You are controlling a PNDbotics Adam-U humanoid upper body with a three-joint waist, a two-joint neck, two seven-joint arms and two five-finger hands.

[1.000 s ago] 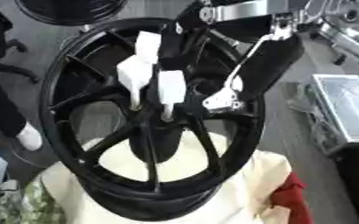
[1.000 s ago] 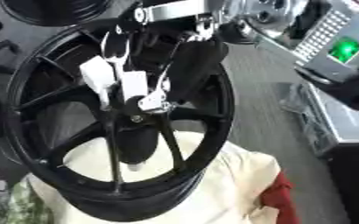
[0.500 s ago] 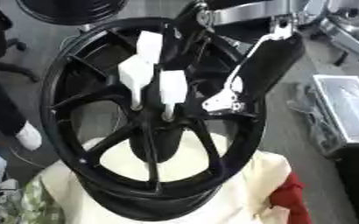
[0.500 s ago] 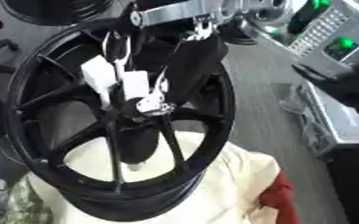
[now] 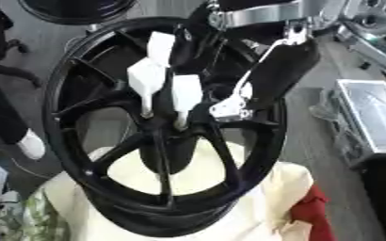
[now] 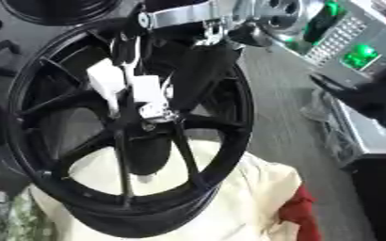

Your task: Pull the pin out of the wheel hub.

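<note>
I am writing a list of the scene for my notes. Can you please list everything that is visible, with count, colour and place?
wheel hub: one, black, spoked, centre, lying on the cloth.
pins: three, white block heads on thin stems, at the hub's centre and upper spokes.
cloth: one, cream, under the wheel, bottom.
red fabric: one piece, bottom right beside the cloth.
patterned fabric: one, green and white, bottom left.
metal case: one, silver, right edge on the floor.
second wheel: one, black, top left, cut off.
right arm: black and silver, coming from the top right.
right hand: silver fingers beside the pins at the hub's centre.
</note>
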